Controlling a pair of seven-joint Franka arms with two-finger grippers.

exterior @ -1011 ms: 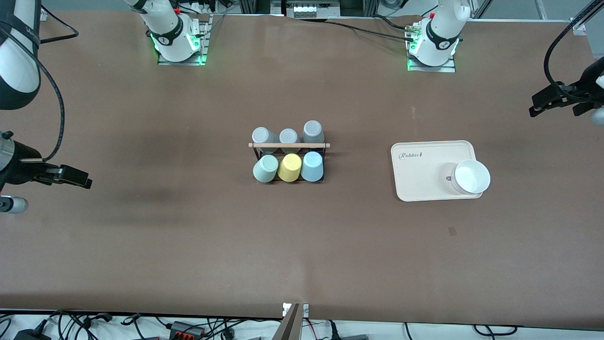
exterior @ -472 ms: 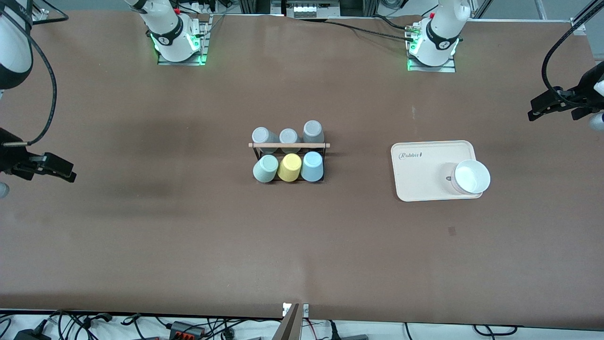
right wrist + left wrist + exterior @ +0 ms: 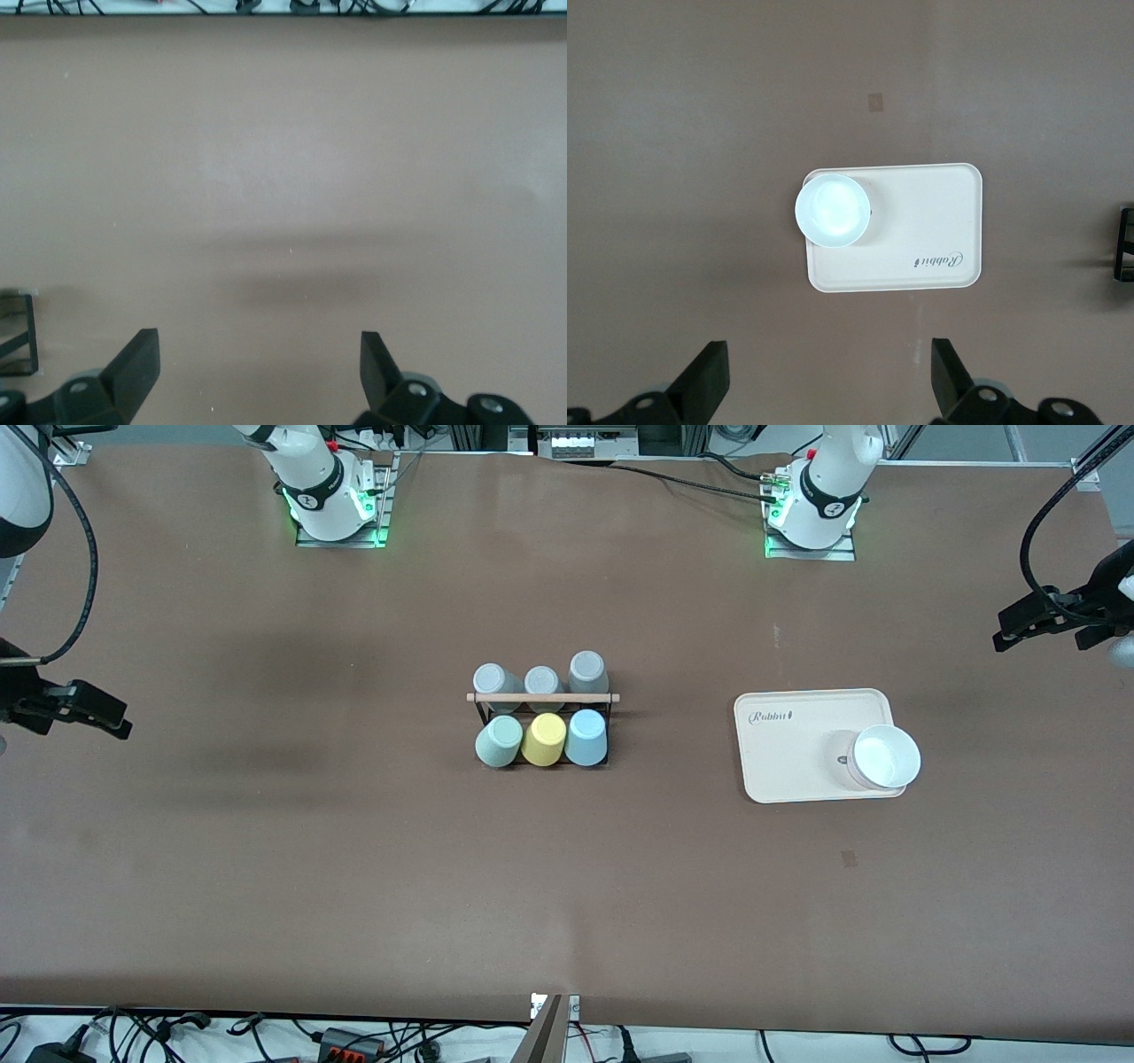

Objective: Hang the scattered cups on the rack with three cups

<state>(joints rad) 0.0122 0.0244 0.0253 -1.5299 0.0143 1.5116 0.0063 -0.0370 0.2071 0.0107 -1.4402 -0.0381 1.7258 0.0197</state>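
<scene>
The black wire rack [image 3: 542,698] with a wooden rod stands at the table's middle. The mint green cup [image 3: 499,741] and the light blue cup [image 3: 586,737] sit upside down on its nearer row, with a yellow cup [image 3: 543,739] between them. My right gripper [image 3: 111,722] is open and empty over bare table at the right arm's end; it also shows in the right wrist view [image 3: 257,341]. My left gripper [image 3: 1005,627] is open and empty over the left arm's end; it also shows in the left wrist view [image 3: 828,354].
Three grey cups [image 3: 542,681] fill the rack's farther row. A beige tray [image 3: 788,753] with a white bowl [image 3: 884,757] on it lies toward the left arm's end; the tray [image 3: 921,230] and bowl [image 3: 832,209] show in the left wrist view.
My right gripper has drawn back toward the right arm's end of the table, away from the rack. The left gripper has hardly moved. The cups have not moved.
</scene>
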